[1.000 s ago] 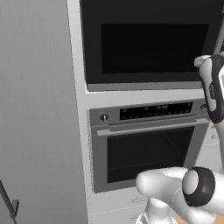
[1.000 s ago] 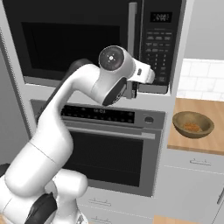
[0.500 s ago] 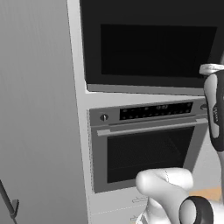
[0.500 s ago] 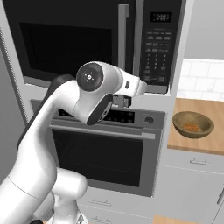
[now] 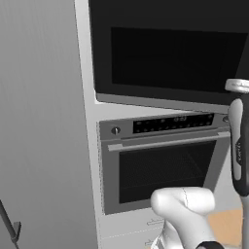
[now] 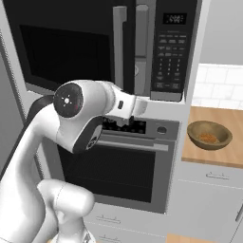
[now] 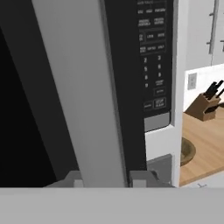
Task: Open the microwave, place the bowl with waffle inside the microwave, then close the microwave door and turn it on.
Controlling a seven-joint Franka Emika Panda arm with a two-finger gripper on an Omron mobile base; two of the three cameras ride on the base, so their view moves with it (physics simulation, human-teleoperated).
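The microwave sits built in above the grey oven, its door swung a little way out from the front; in the right base view the long grey handle stands clear of the keypad strip, with a dark gap between door edge and body; that fits the opening step, judged well short of done, since the gap looks too narrow for a bowl to pass.

Gripper: in the hand view the two finger tips rise either side of the handle's grey bar, the bar running up between them; jaws narrow and closed about the bar, so it holds the handle; the hold sits low on the bar, presumably to pull the door round its hinge on the far side.

Bowl: wooden, on the wooden counter to the right of the oven, well apart from the arm; something orange-brown lies in it, probably the waffle; untouched, waiting its turn.

Knife block stands at the back of that counter.

Writing: pale keypad legends and digits show in the hand view, too blurred to read with confidence; a small display above them, unreadable; no brand seen.
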